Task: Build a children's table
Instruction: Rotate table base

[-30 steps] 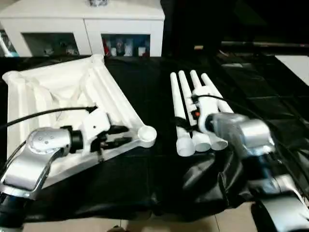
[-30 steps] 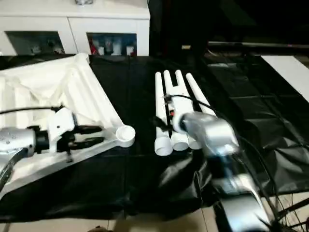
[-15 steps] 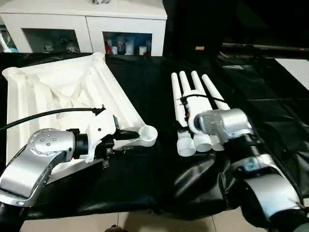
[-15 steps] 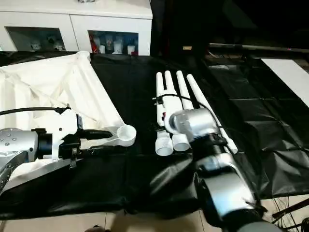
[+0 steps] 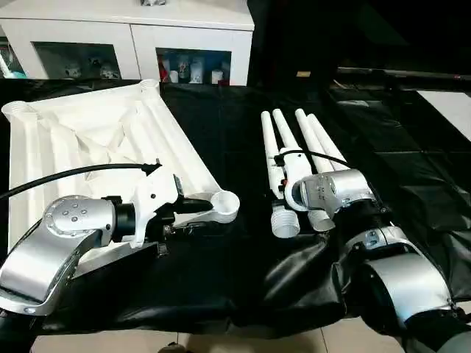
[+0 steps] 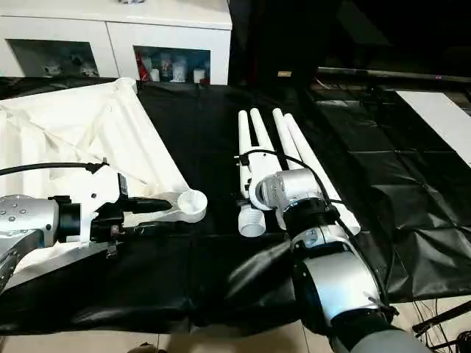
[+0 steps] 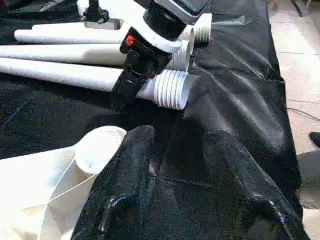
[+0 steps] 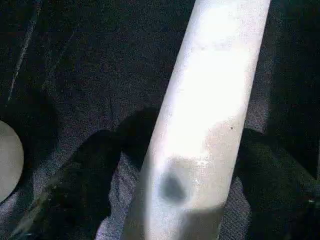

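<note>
On the black-draped surface [image 5: 221, 132]: upturned tabletop at nine o'clock, four legs at three.
Left tool [image 7: 175, 165] hovers open, fingers apart, just beside the tabletop's [image 5: 96, 140] near corner socket [image 5: 223, 204]. Right tool [image 8: 175, 200] straddles one leg [image 8: 210, 100] among the legs [image 5: 294, 147], fingers either side; whether they grip it I cannot tell.

A black cloth [image 5: 221, 279] covers the worktop, creased and bunched along the near edge. At the far left stands a white cabinet [image 5: 132, 33] with glass doors, small items on its shelves. Pale floor [image 7: 300, 65] shows beyond the cloth.
</note>
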Controlling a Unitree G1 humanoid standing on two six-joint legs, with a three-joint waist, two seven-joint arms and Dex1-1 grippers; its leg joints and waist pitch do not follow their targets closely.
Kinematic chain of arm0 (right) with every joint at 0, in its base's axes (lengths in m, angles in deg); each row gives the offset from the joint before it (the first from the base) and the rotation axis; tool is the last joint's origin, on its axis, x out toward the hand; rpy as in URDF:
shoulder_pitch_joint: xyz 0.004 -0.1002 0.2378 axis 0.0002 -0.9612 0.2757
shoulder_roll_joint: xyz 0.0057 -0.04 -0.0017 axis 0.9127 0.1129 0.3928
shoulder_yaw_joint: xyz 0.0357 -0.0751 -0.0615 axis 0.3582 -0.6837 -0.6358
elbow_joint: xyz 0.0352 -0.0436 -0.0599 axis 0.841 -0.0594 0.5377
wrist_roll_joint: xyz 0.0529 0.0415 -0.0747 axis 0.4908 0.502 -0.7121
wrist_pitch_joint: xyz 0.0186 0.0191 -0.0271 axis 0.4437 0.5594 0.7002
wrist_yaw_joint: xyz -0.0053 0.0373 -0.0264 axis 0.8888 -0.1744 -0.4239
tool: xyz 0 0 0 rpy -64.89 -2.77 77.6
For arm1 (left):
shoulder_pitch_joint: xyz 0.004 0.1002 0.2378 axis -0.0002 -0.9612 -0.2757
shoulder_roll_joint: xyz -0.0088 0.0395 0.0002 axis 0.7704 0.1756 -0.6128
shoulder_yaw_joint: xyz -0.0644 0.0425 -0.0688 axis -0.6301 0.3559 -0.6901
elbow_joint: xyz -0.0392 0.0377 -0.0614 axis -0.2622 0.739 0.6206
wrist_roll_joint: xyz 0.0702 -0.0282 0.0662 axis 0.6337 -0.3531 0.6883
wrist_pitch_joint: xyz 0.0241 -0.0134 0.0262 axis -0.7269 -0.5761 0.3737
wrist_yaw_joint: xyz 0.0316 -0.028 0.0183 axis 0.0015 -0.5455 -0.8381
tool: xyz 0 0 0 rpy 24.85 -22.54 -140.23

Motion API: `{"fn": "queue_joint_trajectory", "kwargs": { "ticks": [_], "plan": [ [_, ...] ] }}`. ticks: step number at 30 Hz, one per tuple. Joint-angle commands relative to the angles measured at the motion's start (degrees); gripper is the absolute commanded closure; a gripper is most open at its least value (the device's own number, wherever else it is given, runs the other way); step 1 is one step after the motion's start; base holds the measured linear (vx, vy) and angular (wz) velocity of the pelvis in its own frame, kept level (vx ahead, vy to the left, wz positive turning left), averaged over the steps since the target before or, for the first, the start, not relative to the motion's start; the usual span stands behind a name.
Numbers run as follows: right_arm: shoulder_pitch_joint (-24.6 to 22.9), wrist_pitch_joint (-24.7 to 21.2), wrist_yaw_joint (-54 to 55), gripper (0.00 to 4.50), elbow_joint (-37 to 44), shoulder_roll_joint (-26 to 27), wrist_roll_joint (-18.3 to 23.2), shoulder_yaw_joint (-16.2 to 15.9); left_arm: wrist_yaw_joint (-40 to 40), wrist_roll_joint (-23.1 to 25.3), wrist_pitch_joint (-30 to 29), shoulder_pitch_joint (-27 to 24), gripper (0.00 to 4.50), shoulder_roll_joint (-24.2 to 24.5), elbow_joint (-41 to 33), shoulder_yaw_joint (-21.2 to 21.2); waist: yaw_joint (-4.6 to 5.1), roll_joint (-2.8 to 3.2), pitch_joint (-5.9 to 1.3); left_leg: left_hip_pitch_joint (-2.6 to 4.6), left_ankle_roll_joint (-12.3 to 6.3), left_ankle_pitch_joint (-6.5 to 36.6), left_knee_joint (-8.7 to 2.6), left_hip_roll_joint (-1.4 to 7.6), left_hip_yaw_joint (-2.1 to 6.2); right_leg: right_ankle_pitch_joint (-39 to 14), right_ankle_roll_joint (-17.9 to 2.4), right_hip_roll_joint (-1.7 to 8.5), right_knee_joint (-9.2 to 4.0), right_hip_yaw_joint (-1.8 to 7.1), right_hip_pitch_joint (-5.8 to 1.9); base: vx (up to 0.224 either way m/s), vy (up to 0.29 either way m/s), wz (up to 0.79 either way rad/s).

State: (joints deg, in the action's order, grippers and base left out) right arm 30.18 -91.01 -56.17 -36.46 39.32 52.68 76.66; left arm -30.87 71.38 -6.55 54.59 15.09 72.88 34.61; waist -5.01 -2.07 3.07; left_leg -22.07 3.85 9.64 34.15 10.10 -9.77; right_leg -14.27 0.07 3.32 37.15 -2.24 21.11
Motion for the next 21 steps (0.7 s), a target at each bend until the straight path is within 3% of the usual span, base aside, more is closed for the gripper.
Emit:
{"fn": "queue_joint_trajectory", "kwargs": {
  "ticks": [1, 7, 16, 17, 18, 20, 21],
  "plan": [
    [0.9, 0.5, -0.1, 1.08, -1.7, 0.0, 0.1, 1.0, -0.3, -0.6, -0.7, 0.4, 2.56, 0.5, -1.3, -0.4, 0.16, 0.97, -3.69, 1.53, 4.95, 7.6, -4.13, 2.70, 0.47, 3.4, -10.8, 4.18, -3.36, 2.48, -1.62, 0.000, 0.000, 0.00],
    [1.7, 1.4, -0.2, 1.57, -3.3, 0.0, 0.1, 1.4, -0.3, -0.9, -1.1, 0.7, 2.56, 0.5, -1.3, -0.6, 0.16, 0.97, -3.73, 1.52, 4.84, 7.5, -4.12, 2.72, 0.46, 3.2, -11.0, 4.19, -3.33, 2.44, -1.58, 0.000, 0.000, 0.00],
    [3.0, 2.5, -0.1, 2.28, -5.3, -0.6, 1.9, 4.8, -0.5, -0.3, -0.6, 1.0, 2.56, 0.1, -0.4, -0.1, 0.16, 1.31, -3.87, 1.56, 4.84, 7.4, -3.98, 2.68, 0.48, 5.2, -11.4, 4.06, -3.19, 2.40, -1.63, 0.000, 0.000, 0.00],
    [2.9, 2.5, 0.2, 2.38, -5.2, -0.8, 2.8, 6.0, -0.6, 0.0, -0.5, 1.5, 2.56, -0.3, 0.2, 0.3, 0.08, 1.71, -3.90, 1.57, 4.98, 7.4, -3.97, 2.66, 0.56, 5.3, -11.4, 4.08, -3.12, 2.35, -1.62, 0.000, 0.000, 0.00],
    [3.0, 2.5, 0.3, 2.38, -5.2, -0.9, 3.0, 6.4, -1.0, 0.2, -0.5, 1.7, 2.56, -0.5, 0.6, 0.4, 0.09, 1.50, -3.89, 1.64, 5.00, 7.8, -3.96, 2.67, 0.50, 5.2, -11.5, 4.07, -3.21, 2.38, -1.62, 0.000, 0.000, 0.00],
    [2.9, 2.7, 0.3, 2.52, -4.7, -1.0, 3.4, 7.0, -1.5, 0.8, -0.2, 2.0, 2.56, -0.8, 1.3, 0.6, 0.05, 1.89, -3.87, 1.61, 5.26, 8.2, -4.01, 2.66, 0.57, 5.0, -11.5, 4.06, -3.20, 2.34, -1.61, 0.000, 0.000, 0.00],
    [3.0, 3.0, 0.2, 2.62, -4.5, -1.1, 3.6, 7.3, -1.9, 1.2, 0.0, 2.3, 2.56, -1.0, 1.8, 0.8, 0.09, 1.75, -3.93, 1.59, 5.41, 8.2, -4.01, 2.66, 0.61, 5.2, -11.6, 4.05, -3.15, 2.30, -1.72, 0.000, 0.000, 0.00]
  ]
}}
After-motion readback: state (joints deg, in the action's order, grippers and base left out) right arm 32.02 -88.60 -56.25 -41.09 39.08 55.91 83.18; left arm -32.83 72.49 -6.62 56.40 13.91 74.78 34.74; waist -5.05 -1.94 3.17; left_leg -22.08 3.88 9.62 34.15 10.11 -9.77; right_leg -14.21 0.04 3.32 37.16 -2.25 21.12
